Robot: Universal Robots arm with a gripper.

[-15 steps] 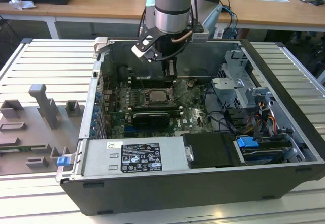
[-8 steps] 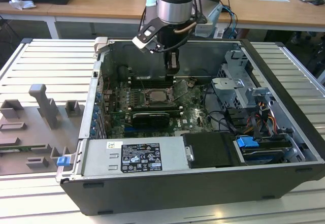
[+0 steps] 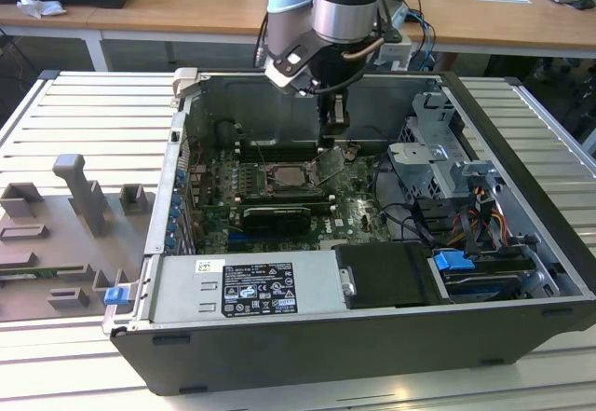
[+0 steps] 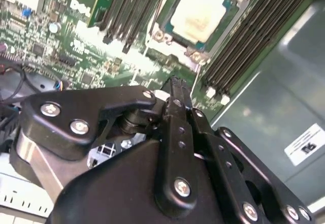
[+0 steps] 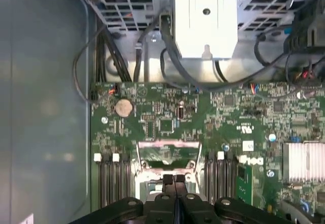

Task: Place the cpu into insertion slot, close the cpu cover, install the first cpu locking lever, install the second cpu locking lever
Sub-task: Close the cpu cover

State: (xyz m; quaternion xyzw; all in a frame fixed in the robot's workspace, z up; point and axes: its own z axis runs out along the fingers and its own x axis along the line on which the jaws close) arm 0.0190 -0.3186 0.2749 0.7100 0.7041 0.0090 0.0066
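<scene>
There is one robot arm carrying one hand with two fingers. There is also one open computer case, one grey fixture tray and one slatted tabletop under them. The case holds one green motherboard, one cpu, one insertion slot, one cpu cover, two banks of black memory slots, one long black expansion card, one silver power supply, one round coin cell and one finned heat sink.
</scene>
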